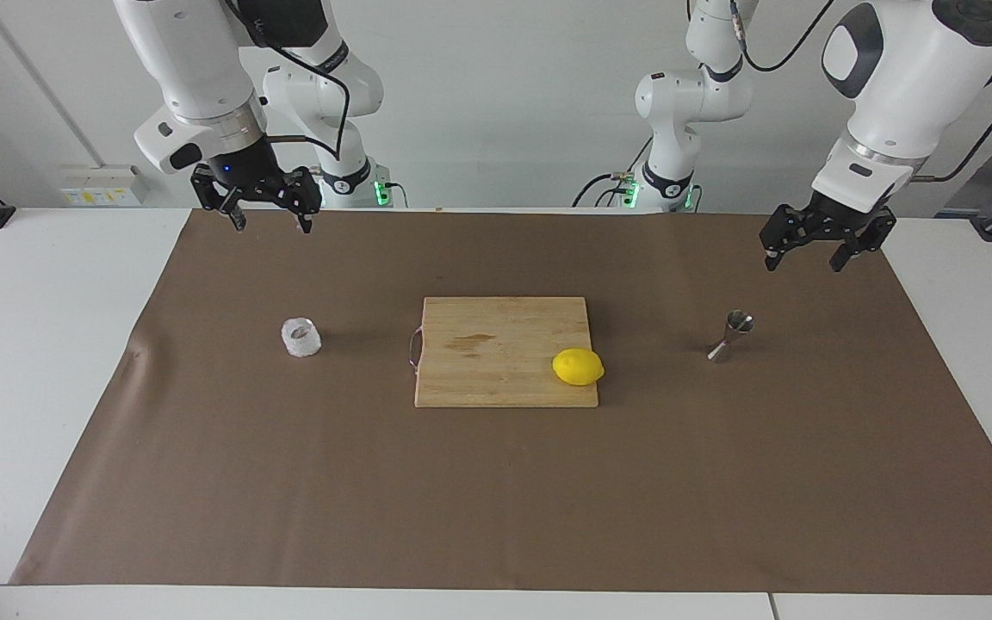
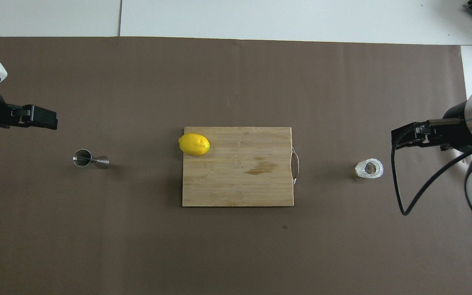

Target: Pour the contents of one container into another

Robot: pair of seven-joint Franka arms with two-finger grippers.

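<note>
The left gripper [image 1: 804,262], black with two fingers, hangs in the air with its fingertips spread wide and nothing between them. It is over the brown paper mat [image 1: 496,499] at the left arm's end of the table, well above the mat and clear of everything on it. Below it, standing on the mat, is the small shiny steel hourglass-shaped jigger [image 1: 730,336], two cones joined at a narrow waist, upright with its open mouth up; the gripper does not touch it.

The right gripper [image 1: 269,224], also black, hangs over the mat at the right arm's end of the table, its fingertips likewise wide apart and empty. The small squat whitish translucent cup [image 1: 300,337], crinkly in look, stands upright on the mat, well apart from the gripper. From overhead something dark shows inside the cup [image 2: 369,169]; what it is cannot be told.

Between cup and jigger, at the middle of the mat, lies a rectangular light wooden cutting board [image 1: 496,344] with a metal handle on the side toward the cup. A yellow lemon [image 1: 578,367] rests on the board's corner toward the jigger, at the edge farther from the robots. The mat covers a white table [image 1: 40,362].
</note>
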